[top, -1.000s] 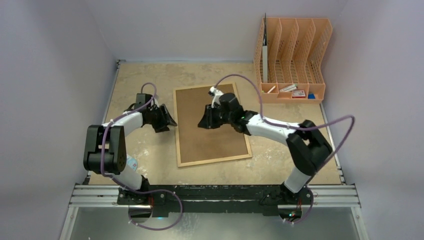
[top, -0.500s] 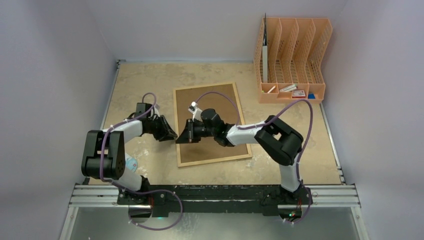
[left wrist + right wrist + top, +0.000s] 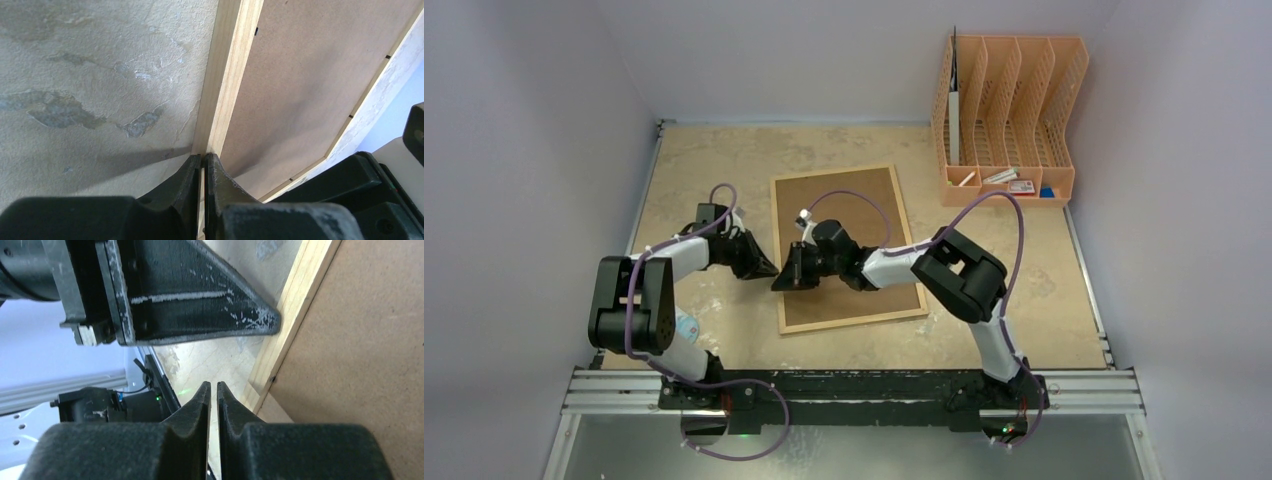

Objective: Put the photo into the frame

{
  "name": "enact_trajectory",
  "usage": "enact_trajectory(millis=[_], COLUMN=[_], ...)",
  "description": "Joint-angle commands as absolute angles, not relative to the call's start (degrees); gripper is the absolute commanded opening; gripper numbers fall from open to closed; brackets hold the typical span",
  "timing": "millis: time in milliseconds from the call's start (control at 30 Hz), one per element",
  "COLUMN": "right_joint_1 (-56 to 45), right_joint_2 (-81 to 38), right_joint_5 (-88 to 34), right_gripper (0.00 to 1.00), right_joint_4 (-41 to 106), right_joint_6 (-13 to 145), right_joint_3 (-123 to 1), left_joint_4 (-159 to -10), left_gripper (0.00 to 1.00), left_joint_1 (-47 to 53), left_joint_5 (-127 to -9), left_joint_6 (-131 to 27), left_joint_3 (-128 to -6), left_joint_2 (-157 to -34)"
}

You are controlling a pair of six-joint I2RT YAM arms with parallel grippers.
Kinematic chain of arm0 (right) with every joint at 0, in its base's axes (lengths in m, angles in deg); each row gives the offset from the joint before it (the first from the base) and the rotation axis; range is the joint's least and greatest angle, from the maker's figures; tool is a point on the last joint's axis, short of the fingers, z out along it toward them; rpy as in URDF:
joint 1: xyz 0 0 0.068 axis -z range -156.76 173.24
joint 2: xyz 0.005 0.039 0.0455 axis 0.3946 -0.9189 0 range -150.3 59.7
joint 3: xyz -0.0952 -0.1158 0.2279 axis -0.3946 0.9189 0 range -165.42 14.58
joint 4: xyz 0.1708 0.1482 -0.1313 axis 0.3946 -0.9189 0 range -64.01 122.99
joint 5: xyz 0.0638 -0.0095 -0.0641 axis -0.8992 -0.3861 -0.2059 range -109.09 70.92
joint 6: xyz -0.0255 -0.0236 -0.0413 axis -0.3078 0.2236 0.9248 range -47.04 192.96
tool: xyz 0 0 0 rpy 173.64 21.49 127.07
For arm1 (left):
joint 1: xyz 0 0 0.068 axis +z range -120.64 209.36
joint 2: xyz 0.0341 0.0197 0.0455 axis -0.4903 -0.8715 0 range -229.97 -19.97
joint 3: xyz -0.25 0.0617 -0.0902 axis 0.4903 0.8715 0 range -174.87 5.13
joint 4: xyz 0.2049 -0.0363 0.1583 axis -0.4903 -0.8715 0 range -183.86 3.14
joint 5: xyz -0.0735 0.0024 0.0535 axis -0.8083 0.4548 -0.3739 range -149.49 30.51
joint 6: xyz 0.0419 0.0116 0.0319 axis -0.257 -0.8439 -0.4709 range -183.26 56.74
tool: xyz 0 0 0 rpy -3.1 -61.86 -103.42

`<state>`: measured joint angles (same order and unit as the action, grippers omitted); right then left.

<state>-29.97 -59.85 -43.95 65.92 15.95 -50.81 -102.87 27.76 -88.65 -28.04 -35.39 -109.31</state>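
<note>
From above, one frame [image 3: 854,300] lies back-up in the middle of the surface [image 3: 704,160], with its brown fibreboard showing and its long sides slightly askew. Two arms reach over it. The left gripper [image 3: 771,271] and the right gripper [image 3: 780,283] meet tip to tip at the frame's left edge. The right arm lies across the fibreboard and hides part of it. At the far right corner stands one orange file organiser [image 3: 1014,110] with four upright slots. A white sheet [image 3: 954,120] stands in the leftmost slot, and its front tray holds a few bits too small to name.

At the left wrist, the left gripper [image 3: 201,159] is closed to a sliver with nothing in it, and its tips sit at the light-wood border [image 3: 225,75].

At the right wrist, the right gripper [image 3: 213,385] is likewise all but closed and holds nothing. It hangs just off the border [image 3: 300,305], where the other gripper's finger [image 3: 200,295] points.
</note>
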Motion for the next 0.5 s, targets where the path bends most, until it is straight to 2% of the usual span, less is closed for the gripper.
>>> enact_trajectory(millis=[0, 467], right_joint_1=[-29.7, -27.9], right_joint_2=[-60.7, -62.0], right_joint_5=[-40.1, -37.8], right_gripper=[0.11, 0.12], right_joint_4=[60.2, 54.0], right_joint_6=[16.5, 18.0], right_joint_3=[-55.0, -54.5], left_joint_4=[-107.2, -107.4], left_gripper=[0.07, 0.04], left_joint_1=[27.5, 27.5], left_joint_5=[-84.3, -84.1], left_joint_6=[-30.8, -30.9], left_joint_3=[-35.2, -33.9], left_joint_2=[-111.4, -110.7])
